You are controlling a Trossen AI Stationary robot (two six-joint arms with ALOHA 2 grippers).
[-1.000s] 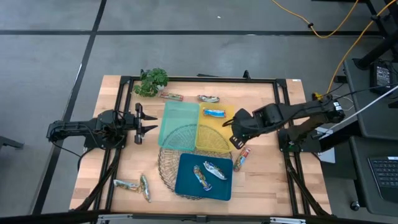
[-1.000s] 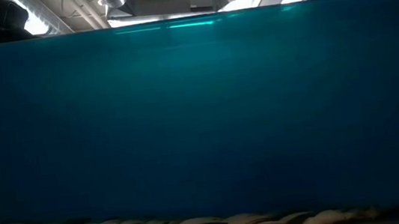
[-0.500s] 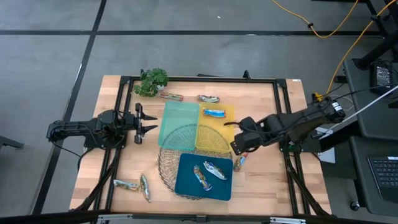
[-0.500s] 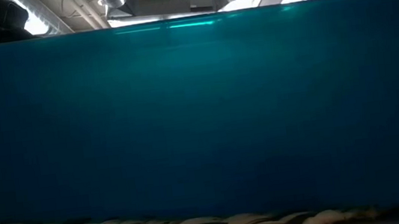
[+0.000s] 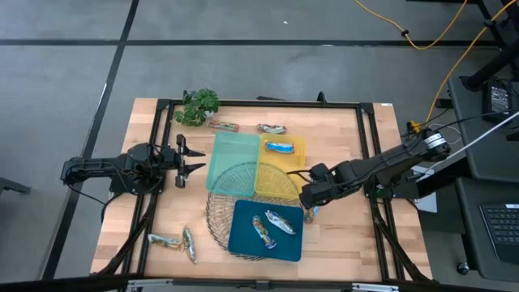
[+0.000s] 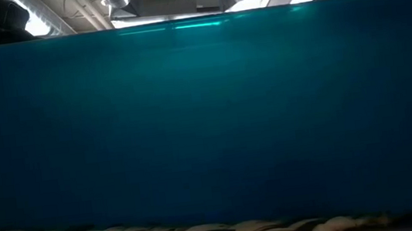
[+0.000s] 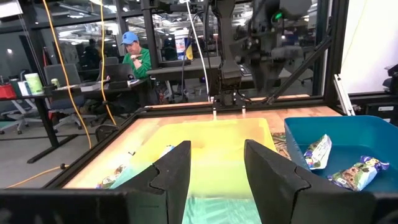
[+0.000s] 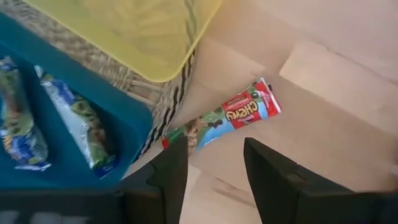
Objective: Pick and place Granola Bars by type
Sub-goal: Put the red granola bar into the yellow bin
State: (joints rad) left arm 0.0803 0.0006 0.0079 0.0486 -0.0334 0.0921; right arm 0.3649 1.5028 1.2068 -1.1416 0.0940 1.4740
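Observation:
A red-brown granola bar [image 8: 227, 118] lies flat on the wood just right of the blue tray [image 8: 74, 168], near its far corner. My right gripper [image 8: 214, 169] hovers open just above it [image 5: 309, 214], fingers on either side of its view, touching nothing. Two silver-green bars [image 5: 270, 226] lie in the blue tray [image 5: 243, 243], and a blue bar [image 5: 279, 147] lies in the yellow tray. My left gripper [image 5: 191, 161] waits open at the table's left.
A green tray [image 5: 233, 156] sits beside the yellow one, on a wire basket [image 5: 220, 212]. Loose bars lie at the far edge [image 5: 223, 126] [image 5: 272, 128] and near left [image 5: 174, 242]. A plant [image 5: 197, 105] stands far left. The blue tray wall [image 6: 207, 123] fills the low view.
My right gripper has moved from over the yellow tray's right edge toward the table's near edge and now stands over the red-brown bar. The bars and trays have stayed in place.

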